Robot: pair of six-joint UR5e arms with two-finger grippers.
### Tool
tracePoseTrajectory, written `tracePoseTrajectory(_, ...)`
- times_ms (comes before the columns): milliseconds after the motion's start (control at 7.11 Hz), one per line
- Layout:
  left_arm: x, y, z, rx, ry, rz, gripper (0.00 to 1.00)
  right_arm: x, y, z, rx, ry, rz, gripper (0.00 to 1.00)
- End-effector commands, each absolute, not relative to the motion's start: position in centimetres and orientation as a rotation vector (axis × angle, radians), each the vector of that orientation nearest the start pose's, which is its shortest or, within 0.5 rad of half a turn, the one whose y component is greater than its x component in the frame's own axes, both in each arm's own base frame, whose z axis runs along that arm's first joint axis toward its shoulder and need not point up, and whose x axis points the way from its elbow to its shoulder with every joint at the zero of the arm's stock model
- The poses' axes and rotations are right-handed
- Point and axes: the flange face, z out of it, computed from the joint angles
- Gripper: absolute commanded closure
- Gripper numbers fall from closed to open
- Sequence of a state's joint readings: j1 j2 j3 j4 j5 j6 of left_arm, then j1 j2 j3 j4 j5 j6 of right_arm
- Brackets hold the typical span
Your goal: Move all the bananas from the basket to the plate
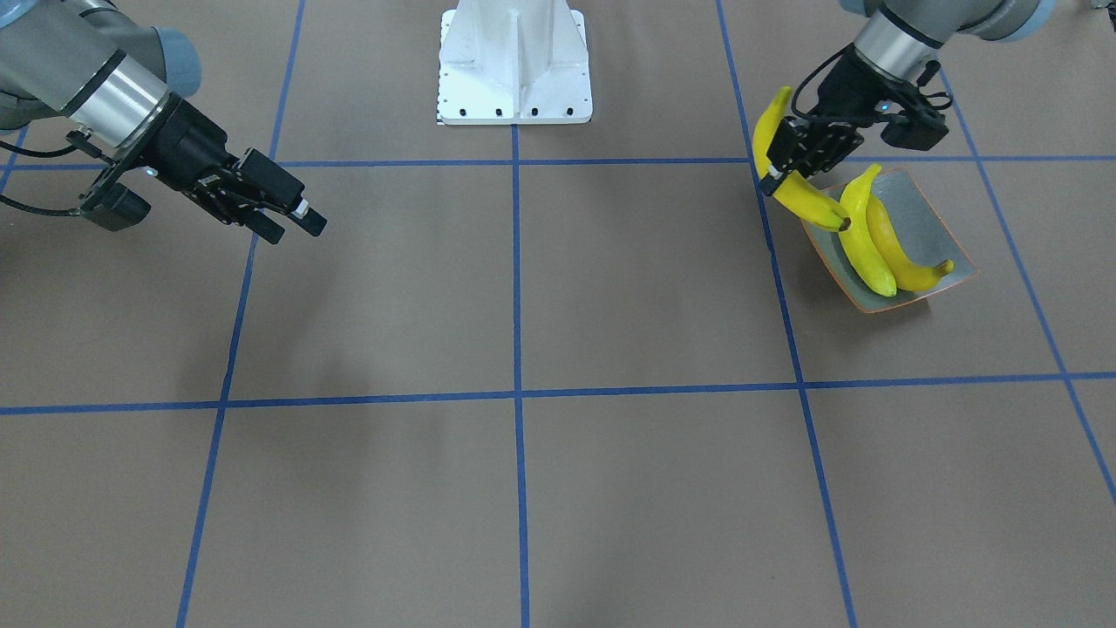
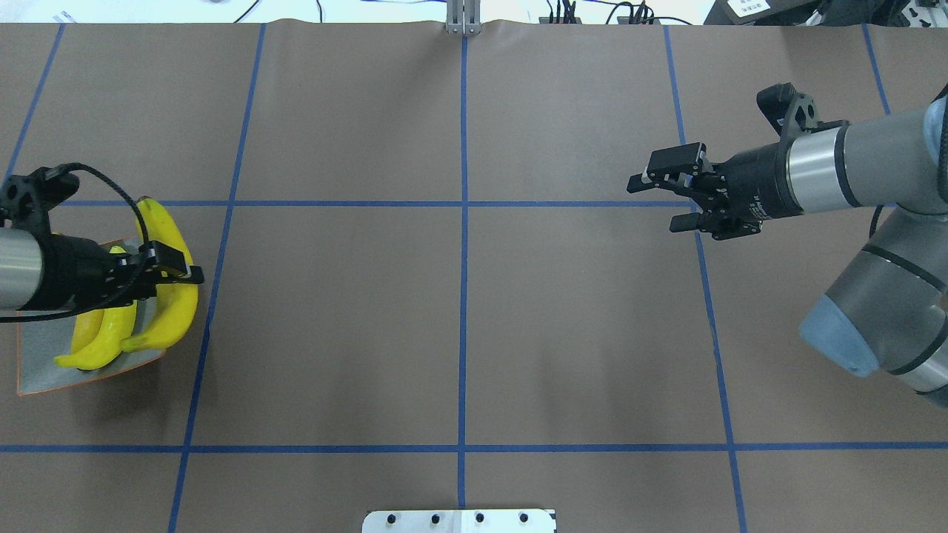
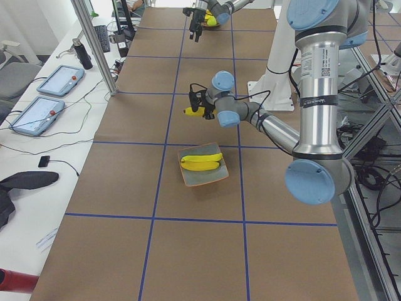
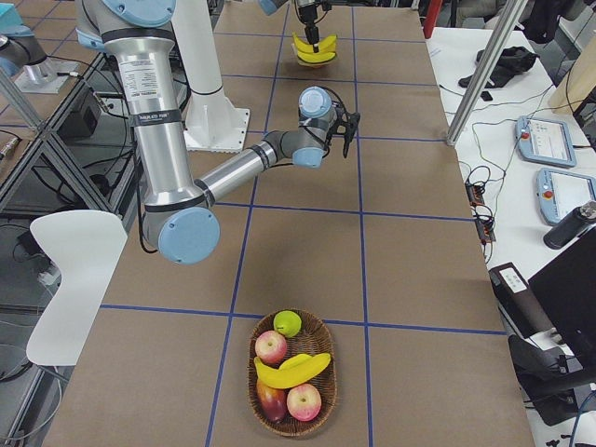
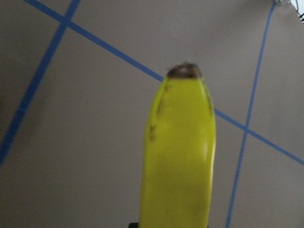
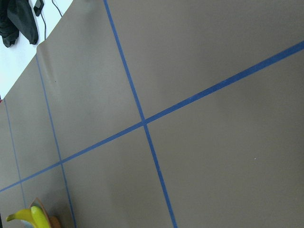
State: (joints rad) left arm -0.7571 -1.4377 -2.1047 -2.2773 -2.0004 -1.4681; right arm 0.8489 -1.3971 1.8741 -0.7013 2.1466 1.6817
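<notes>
My left gripper is shut on a yellow banana and holds it tilted over the near edge of the grey-green plate. The held banana is in the middle of the left wrist view. Two more bananas lie side by side on the plate. In the overhead view the left gripper and held banana are at the plate. A fourth banana lies in the wicker basket. My right gripper is open and empty, above the table far from both.
The basket holds red apples and a green one, at the table's end on my right. The white robot base stands at the middle of my side. Blue tape lines cross the brown table.
</notes>
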Motion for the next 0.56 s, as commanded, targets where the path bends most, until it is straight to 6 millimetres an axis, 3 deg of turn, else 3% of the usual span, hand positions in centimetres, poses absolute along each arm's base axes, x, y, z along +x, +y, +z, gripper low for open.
tracePoseTrajectory(0, 16.9, -36.3, 46.2, 0.153, 1.021, -0.192, 1.0, -26.7, -45.0, 35.7, 0.117, -1.325, 0.401, 0.0)
tracePoseTrajectory(281, 11.0, -38.9, 54.0, 0.129, 0.98, -0.15, 1.0, -25.4, -45.1, 37.1, 0.131, -1.302, 0.411, 0.0)
tracePoseTrajectory(422, 11.2, -39.3, 56.0, 0.1, 0.962, -0.156, 1.0, -24.3, -45.3, 37.7, 0.144, -1.289, 0.424, 0.0)
